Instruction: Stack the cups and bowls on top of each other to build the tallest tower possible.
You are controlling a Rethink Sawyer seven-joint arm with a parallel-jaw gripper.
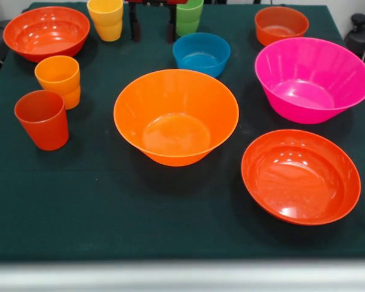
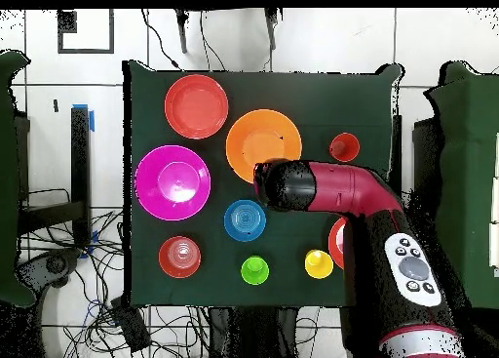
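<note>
A large orange bowl [image 1: 176, 117] sits upright at the centre of the green table [image 1: 109, 213], nothing stacked yet. Around it stand a magenta bowl [image 1: 312, 79], red-orange bowls and single cups. The tool [image 1: 152, 24] hangs at the far edge, its fingers spread wide. A wide bowl likely makes the steadiest base.
</note>
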